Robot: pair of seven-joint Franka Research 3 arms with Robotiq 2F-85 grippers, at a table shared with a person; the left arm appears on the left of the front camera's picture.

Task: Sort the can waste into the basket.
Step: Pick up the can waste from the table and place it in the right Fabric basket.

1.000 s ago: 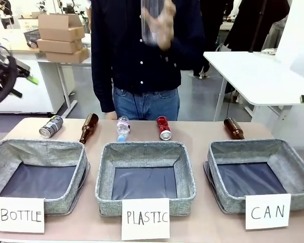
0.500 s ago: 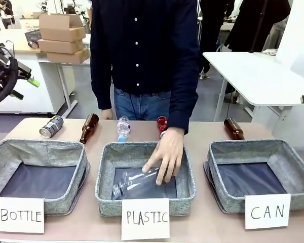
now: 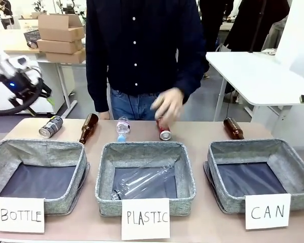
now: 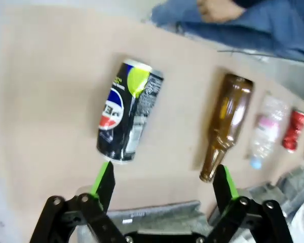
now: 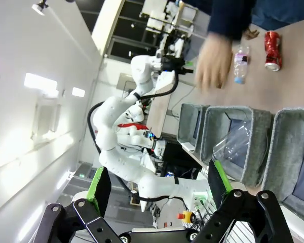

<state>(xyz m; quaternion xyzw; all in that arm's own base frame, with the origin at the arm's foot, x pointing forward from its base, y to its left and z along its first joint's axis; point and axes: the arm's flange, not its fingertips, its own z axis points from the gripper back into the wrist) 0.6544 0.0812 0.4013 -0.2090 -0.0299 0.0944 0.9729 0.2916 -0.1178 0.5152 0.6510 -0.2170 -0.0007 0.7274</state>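
Tan table [image 3: 202,132] fills the robot's front, laid out for sorting. Nearest, along its edge, stand the BOTTLE card [image 3: 19,215], PLASTIC card [image 3: 145,218] and CAN card [image 3: 267,211], each naming the grey bin behind it. The basket [image 3: 296,167], behind the CAN card on the robot's right, holds nothing yet; neither can is in it. The PLASTIC bin [image 3: 103,174] in the middle holds a clear bottle [image 3: 142,183] on its side, and the BOTTLE bin [image 3: 40,148] on the left is bare.

Beyond the bins the waste lies in a row, each piece on its side: dark can [image 3: 51,126] at the left end, brown bottle [image 3: 88,127], small bottle [image 3: 122,128], red can [image 3: 164,132], then, well apart, a second brown bottle [image 3: 233,128] near the basket's far corner. A person's hand [image 3: 167,105], blurred, hangs just above the red can; whether it touches I cannot tell.

The left claw [image 4: 163,176] looks down on the dark can, jaws spread wide with nothing between them, one green tip just beside the can's end. I judge it is lining up a pick, with a long carry across to the basket. The right claw [image 5: 157,179] is likewise spread wide and empty, off to the table's side.

Farther back, cardboard boxes [image 3: 61,35] are stacked at the left and a white table [image 3: 253,71] stands at the right.
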